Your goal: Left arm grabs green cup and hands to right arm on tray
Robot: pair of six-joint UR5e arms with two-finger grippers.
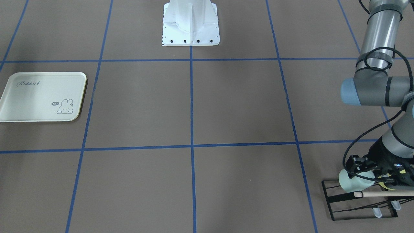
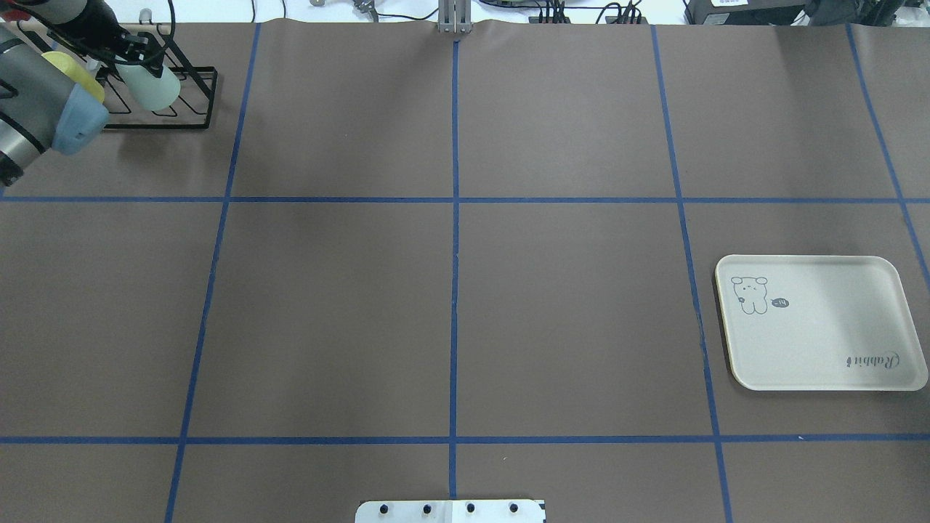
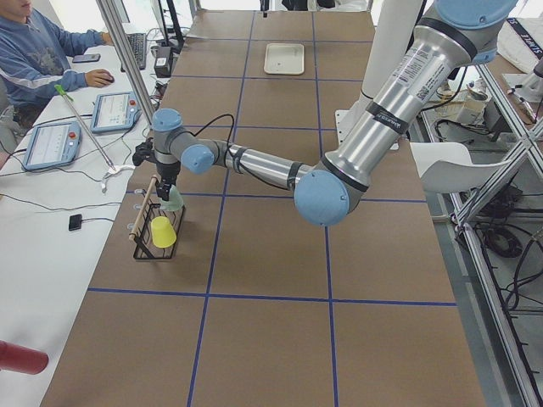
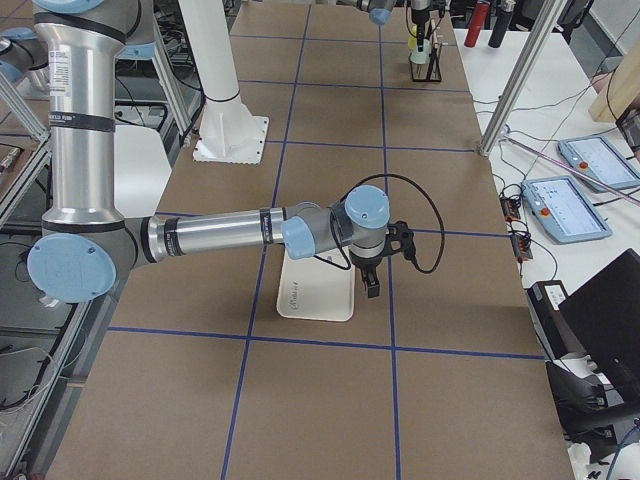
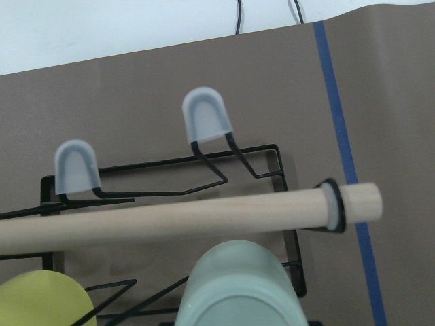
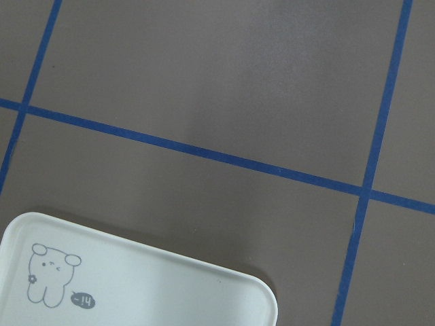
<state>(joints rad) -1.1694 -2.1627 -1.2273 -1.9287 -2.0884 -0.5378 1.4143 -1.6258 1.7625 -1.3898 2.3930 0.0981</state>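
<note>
The green cup (image 1: pixel 354 183) lies tilted on a black wire rack (image 1: pixel 336 207) at the table's far left corner; it also shows in the overhead view (image 2: pixel 151 88) and at the bottom of the left wrist view (image 5: pixel 238 288). My left gripper (image 1: pixel 359 165) sits over the cup's upper end, its fingers on either side and seemingly closed on it. The tray (image 2: pixel 821 323) lies empty at the right. My right gripper (image 4: pixel 371 288) hovers just beyond the tray's edge (image 4: pixel 315 300). It shows only in the right side view, and it is open.
A yellow-green cup (image 2: pixel 73 73) hangs on the same rack beside the green one. A wooden dowel (image 5: pixel 170 217) runs across the rack's top, just beyond the green cup. Two capped pegs (image 5: pixel 206 115) stand bare. The robot's white base (image 1: pixel 190 22) is at the near middle.
</note>
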